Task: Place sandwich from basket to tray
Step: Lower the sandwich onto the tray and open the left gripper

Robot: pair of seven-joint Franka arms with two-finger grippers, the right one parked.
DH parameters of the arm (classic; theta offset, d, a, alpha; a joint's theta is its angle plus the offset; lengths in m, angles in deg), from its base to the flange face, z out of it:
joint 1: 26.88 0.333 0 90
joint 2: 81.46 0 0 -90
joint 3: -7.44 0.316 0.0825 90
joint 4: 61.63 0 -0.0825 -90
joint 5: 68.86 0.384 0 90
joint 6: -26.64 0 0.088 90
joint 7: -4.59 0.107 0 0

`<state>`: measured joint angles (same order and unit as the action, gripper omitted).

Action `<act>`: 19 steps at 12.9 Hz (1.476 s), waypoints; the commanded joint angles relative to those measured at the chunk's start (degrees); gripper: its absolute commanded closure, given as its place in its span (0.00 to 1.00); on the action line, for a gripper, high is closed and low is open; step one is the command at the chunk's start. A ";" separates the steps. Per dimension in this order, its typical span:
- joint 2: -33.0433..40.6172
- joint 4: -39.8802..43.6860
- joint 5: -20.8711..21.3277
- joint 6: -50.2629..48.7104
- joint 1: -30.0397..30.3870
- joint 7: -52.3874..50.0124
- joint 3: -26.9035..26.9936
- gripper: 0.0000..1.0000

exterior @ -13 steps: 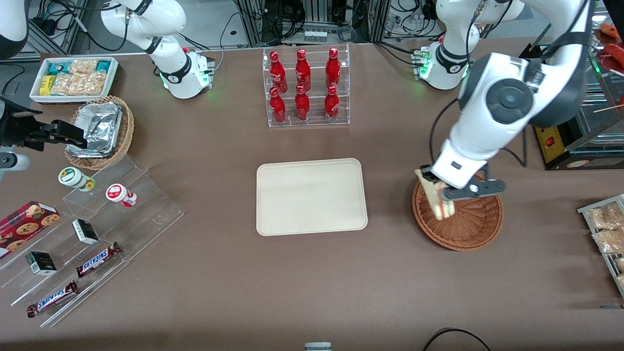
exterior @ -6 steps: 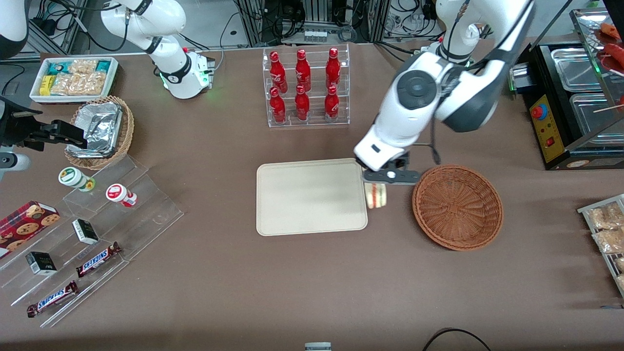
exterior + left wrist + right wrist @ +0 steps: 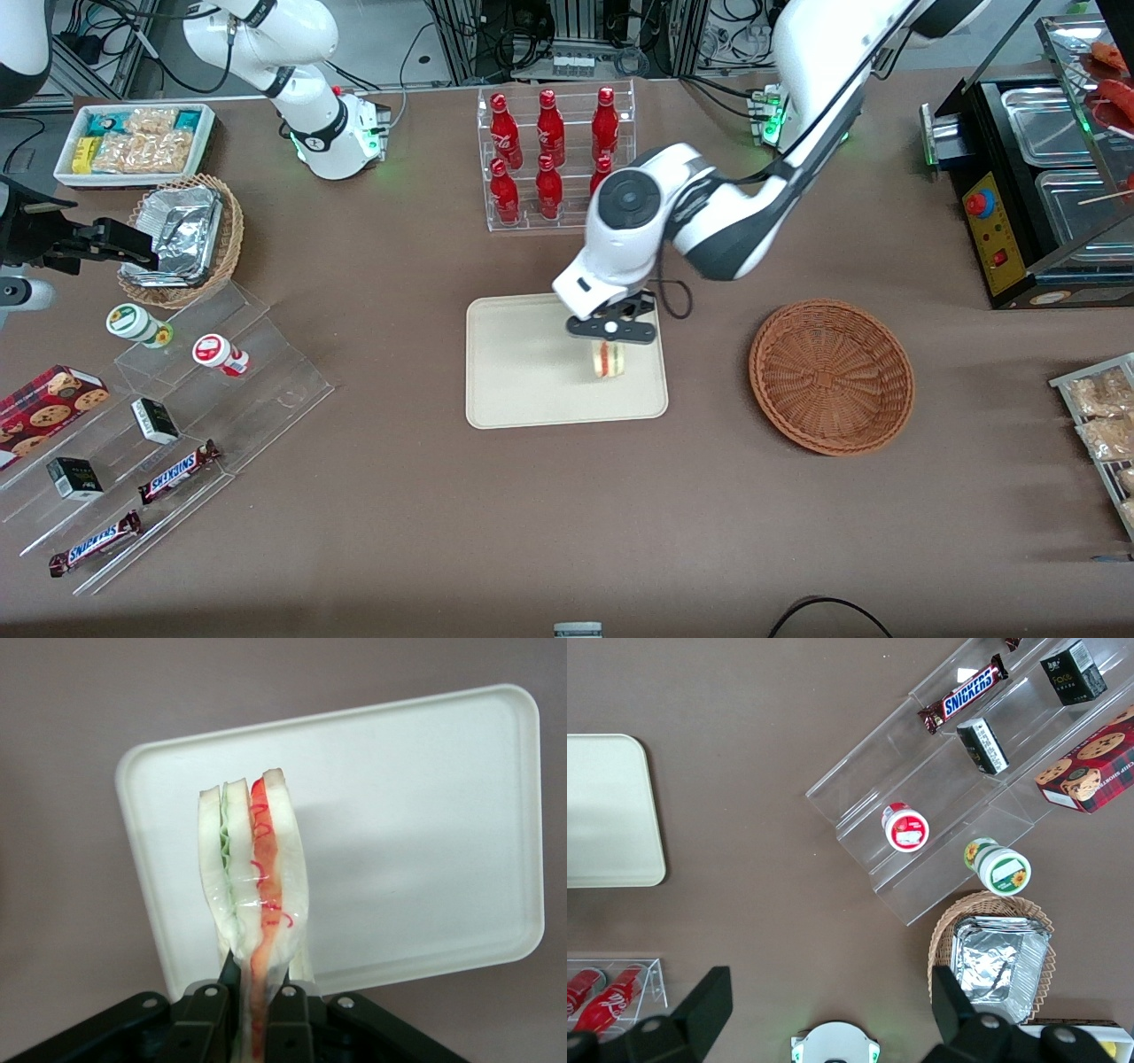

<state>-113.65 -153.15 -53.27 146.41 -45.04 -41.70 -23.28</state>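
Above tray | gripper clamps sandwich; basket apart

The clear-wrapped sandwich, white bread with green and red filling showing at its edge, is held on edge, clamped in the gripper above the tray. The cream tray lies flat on the table. The reddish-brown wicker basket sits beside it, apart.
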 commanded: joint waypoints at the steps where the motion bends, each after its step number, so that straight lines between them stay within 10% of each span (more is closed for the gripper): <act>1: -6.46 4.95 5.74 1.25 -3.88 -6.42 0.30 1.00; 12: -13.77 6.62 11.92 5.29 -7.15 -9.70 0.48 1.00; 13: -14.03 6.62 11.92 5.38 -7.06 -9.78 0.48 0.67; 14: -13.95 6.71 12.00 5.39 -6.97 -9.61 0.48 0.01; 19: -8.96 9.17 11.83 2.33 -4.96 -9.61 0.39 0.00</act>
<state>-126.20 -144.97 -42.58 151.45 -50.93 -50.11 -22.99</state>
